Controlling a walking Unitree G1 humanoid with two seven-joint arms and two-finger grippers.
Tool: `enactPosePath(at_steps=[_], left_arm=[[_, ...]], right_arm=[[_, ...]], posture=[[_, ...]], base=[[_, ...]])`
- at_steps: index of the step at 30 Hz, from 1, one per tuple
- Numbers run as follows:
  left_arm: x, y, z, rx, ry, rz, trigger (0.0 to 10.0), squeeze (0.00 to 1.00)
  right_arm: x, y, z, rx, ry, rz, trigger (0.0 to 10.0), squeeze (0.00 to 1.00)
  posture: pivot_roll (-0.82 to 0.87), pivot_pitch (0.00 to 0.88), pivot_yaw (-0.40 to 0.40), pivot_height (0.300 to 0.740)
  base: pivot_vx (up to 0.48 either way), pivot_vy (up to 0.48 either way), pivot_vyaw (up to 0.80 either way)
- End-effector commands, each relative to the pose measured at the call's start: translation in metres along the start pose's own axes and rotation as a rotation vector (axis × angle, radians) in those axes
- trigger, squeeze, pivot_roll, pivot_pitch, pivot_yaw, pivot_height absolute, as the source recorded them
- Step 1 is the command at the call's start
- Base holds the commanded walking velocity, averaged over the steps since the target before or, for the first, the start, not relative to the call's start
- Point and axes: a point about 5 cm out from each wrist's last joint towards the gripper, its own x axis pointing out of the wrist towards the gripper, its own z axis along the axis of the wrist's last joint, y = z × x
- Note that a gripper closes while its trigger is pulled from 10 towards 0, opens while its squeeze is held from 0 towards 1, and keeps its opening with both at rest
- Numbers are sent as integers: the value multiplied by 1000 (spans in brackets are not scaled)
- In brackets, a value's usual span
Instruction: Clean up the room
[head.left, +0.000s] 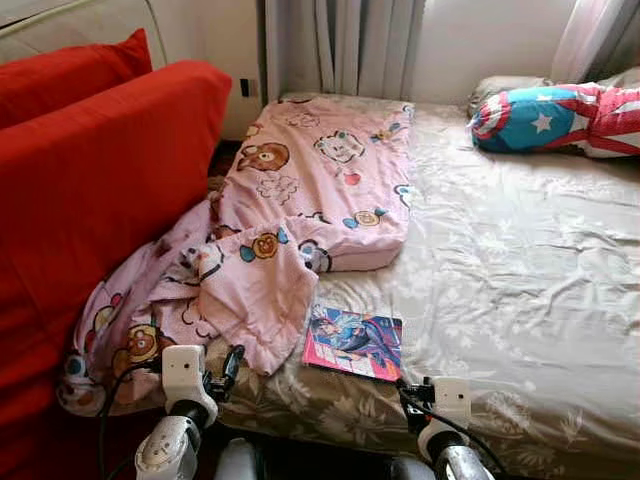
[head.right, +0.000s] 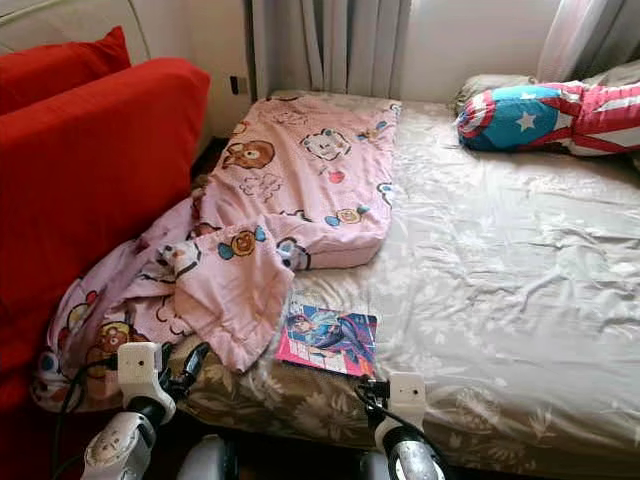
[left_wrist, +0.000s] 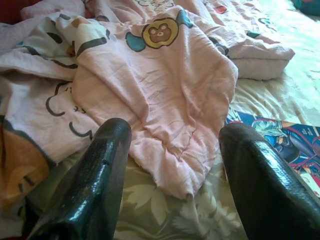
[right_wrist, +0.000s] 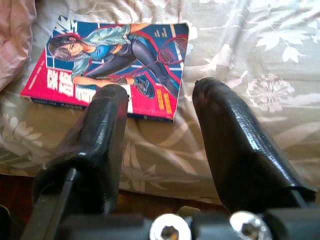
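Nothing looks tidied yet: the blanket (head.left: 290, 210) sprawls off the bed's (head.left: 520, 300) left, the book (head.left: 354, 343) lies near, both grippers' fingers (left_wrist: 100, 175) spread.

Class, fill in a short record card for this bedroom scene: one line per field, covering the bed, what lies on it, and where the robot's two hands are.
Bed: bed with a beige leaf-print sheet
Quilt: pink cartoon quilt, crumpled, one end spilling off the bed's left edge
Book: comic book lying flat near the front edge, beside the quilt's corner
Pillow: star-and-stripe pillow at the far right
Beside the bed: red sofa
Left hand: left hand open, facing the quilt's corner
Right hand: right hand open, just short of the book
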Motion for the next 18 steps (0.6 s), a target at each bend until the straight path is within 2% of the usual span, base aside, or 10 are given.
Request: enactPosePath(at_steps=[1,2,8,10,18], left_arm=[[2,-1,3,2,-4,-3,10000,0],[2,-1,2,2,-3,-4,10000,0],[2,-2,2,3,0,-9,10000,0],[3,-3,2,4,0,-13,10000,0],[3,-4,3,4,-6,-20,10000,0]], right_arm=[[1,1,-1,-18,15,13,10000,0],[1,1,-1,-17,17,11,10000,0],[0,-1,-4,-8,36,3,10000,0],[-1,-5,-6,26,46,-27,10000,0],[-2,-7,-8,27,54,-23,10000,0]], posture=[[6,56,-24,635],[7,55,-23,635],[5,56,-23,635],[5,55,-23,635],[6,57,-21,635]], base=[[420,0,0],[420,0,0],[421,0,732],[420,0,0],[423,0,0]])
